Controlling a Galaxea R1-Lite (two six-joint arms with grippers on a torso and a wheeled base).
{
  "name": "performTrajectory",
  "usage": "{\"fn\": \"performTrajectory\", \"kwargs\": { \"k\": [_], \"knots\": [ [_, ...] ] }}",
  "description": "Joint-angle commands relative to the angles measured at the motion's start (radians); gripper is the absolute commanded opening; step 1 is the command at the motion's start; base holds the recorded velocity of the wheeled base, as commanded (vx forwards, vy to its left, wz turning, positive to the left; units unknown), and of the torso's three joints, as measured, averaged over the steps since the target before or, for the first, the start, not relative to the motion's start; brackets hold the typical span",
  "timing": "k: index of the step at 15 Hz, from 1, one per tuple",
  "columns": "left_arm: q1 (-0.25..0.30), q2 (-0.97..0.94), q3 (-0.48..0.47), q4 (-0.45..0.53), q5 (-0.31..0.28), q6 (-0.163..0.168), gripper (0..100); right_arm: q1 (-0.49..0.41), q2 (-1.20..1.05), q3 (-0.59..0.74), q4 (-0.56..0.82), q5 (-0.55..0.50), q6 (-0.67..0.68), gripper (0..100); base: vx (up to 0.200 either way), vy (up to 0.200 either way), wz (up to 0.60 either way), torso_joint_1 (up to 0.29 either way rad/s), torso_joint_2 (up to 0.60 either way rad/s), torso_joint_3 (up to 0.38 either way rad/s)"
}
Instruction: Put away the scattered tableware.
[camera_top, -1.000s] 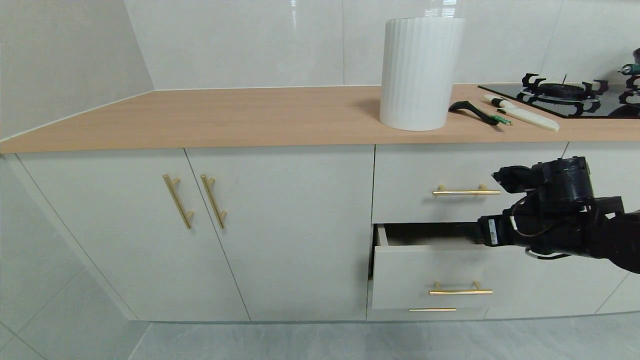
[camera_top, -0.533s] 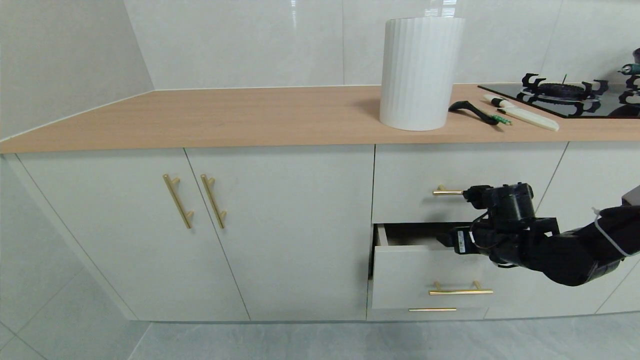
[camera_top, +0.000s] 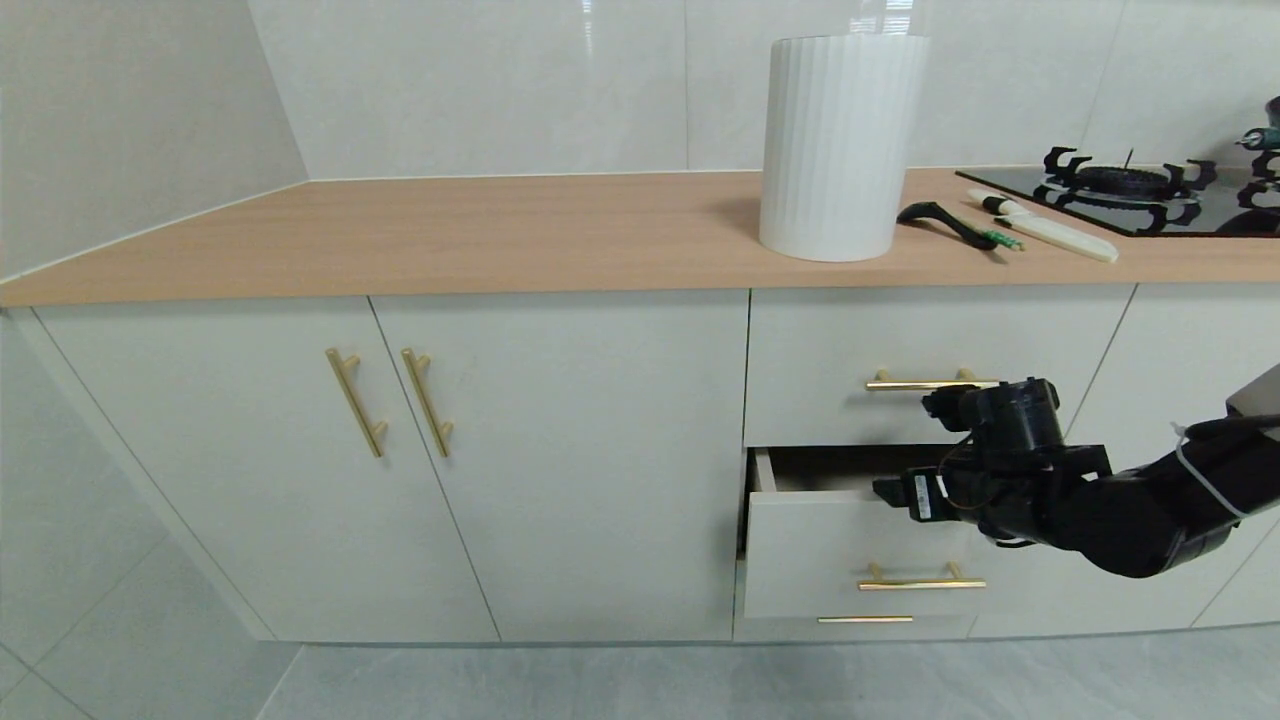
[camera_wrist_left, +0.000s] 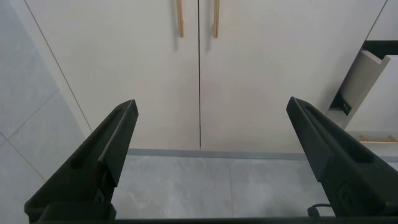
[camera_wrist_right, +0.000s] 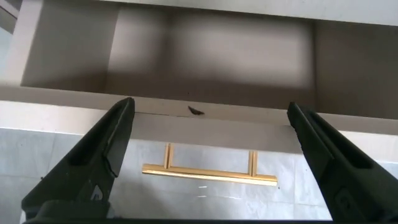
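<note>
Both black left pincer and right pincer gape wide, empty, the right at four o'clock above a part-open cream drawer.

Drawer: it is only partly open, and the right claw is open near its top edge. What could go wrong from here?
1. The right claw is open at the drawer front's top edge, not on its handle; it may slip or push the drawer shut.
2. The gap is narrow, so the white utensil from the counter may hit the edge when put in.
</note>
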Motion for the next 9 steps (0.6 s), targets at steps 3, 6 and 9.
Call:
{"fn": "performTrajectory", "kwargs": {
  "k": [3, 6, 9],
  "knots": [
    [0.000, 0.000, 0.000, 0.000, 0.000, 0.000, 100, 0.000, -0.055, -0.002, 0.085, 0.005, -0.001, 100, 0.000, 0.000, 0.00, 0.000, 0.00, 0.000],
    [0.000, 0.001, 0.000, 0.000, 0.000, -0.002, 100, 0.000, -0.095, -0.006, 0.171, 0.010, -0.003, 100, 0.000, 0.000, 0.00, 0.000, 0.00, 0.000],
    [0.000, 0.000, 0.000, 0.000, 0.000, 0.000, 100, 0.000, -0.089, -0.023, 0.123, 0.008, 0.008, 100, 0.000, 0.000, 0.00, 0.000, 0.00, 0.000]
  ]
}}
